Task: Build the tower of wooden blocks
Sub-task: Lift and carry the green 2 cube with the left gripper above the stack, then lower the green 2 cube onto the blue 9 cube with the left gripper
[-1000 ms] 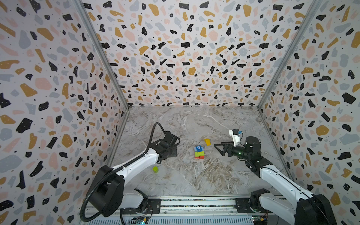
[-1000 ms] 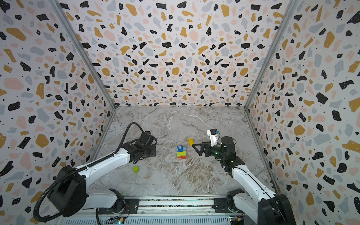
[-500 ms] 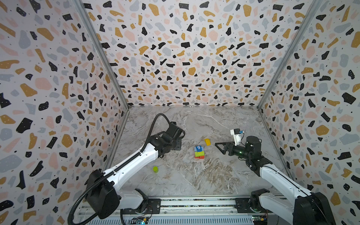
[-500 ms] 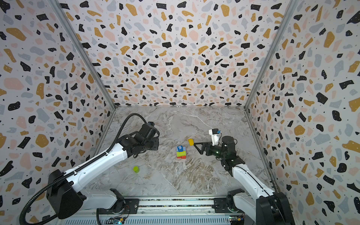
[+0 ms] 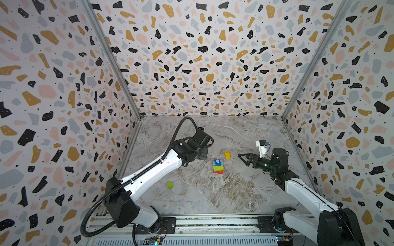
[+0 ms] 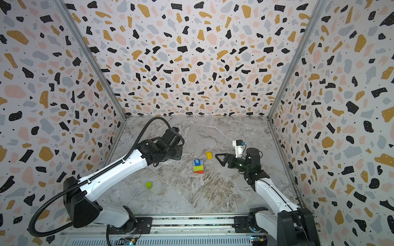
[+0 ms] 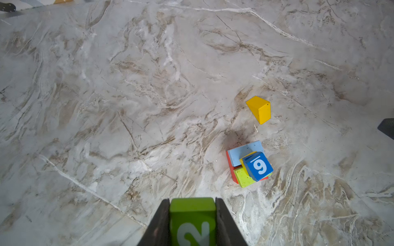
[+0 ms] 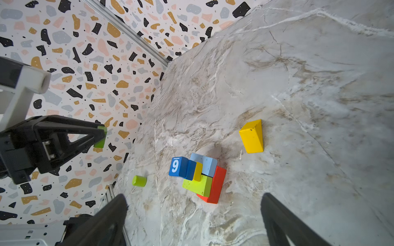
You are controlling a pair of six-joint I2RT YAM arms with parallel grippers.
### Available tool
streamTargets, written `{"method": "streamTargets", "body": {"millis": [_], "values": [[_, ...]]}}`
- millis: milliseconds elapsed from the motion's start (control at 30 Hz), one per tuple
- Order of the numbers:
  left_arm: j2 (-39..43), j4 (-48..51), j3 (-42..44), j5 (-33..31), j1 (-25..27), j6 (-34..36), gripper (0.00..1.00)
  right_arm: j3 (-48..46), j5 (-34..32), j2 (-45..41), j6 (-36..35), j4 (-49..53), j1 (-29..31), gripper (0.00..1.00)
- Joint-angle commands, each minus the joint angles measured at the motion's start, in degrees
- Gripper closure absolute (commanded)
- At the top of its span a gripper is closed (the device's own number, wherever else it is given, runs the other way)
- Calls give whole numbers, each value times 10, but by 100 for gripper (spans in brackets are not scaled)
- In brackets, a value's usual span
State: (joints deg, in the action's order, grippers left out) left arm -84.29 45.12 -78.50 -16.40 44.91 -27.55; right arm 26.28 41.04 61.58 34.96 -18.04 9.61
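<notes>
The wood block tower [image 5: 218,166] [image 6: 198,166] stands mid-table: red brick at the bottom, then lime and light blue slabs, a yellow piece, and a blue cube marked 9 [image 7: 258,166] [image 8: 178,167] on top. My left gripper [image 7: 192,201] [image 5: 202,151] is shut on a green cube marked 2 [image 7: 193,221] [image 8: 100,137], held above the table left of the tower. My right gripper [image 8: 194,198] [image 5: 243,158] [image 6: 219,158] stands open and empty to the right of the tower.
A loose yellow block [image 5: 227,155] [image 6: 209,155] [image 7: 259,109] [image 8: 252,136] lies just behind the tower. A lime cylinder [image 5: 170,184] [image 6: 149,185] [image 8: 139,181] stands nearer the front left. Speckled walls [image 5: 64,106] enclose the marble table on three sides.
My left arm has risen and swung right toward the tower with the green cube in its grip. The right arm has barely shifted.
</notes>
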Motion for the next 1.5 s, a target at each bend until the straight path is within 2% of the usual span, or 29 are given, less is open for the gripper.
{"method": "streamTargets", "body": {"millis": [0,200,367,933,1467], "values": [[-25,13,-36,-13,17,11,70,0,14,6,9,-18,-14,1],[-82,20,-85,-13,41,4,70,0,15,23,14,-20,-31,1],[-121,16,-108,-16,47,-43,70,-6,-12,17,16,-20,-37,1],[-169,-26,-97,-2,60,-175,70,-31,-102,11,71,1,-54,1],[-213,-15,-115,-22,80,-223,70,-53,-111,-37,88,6,-55,1]]}}
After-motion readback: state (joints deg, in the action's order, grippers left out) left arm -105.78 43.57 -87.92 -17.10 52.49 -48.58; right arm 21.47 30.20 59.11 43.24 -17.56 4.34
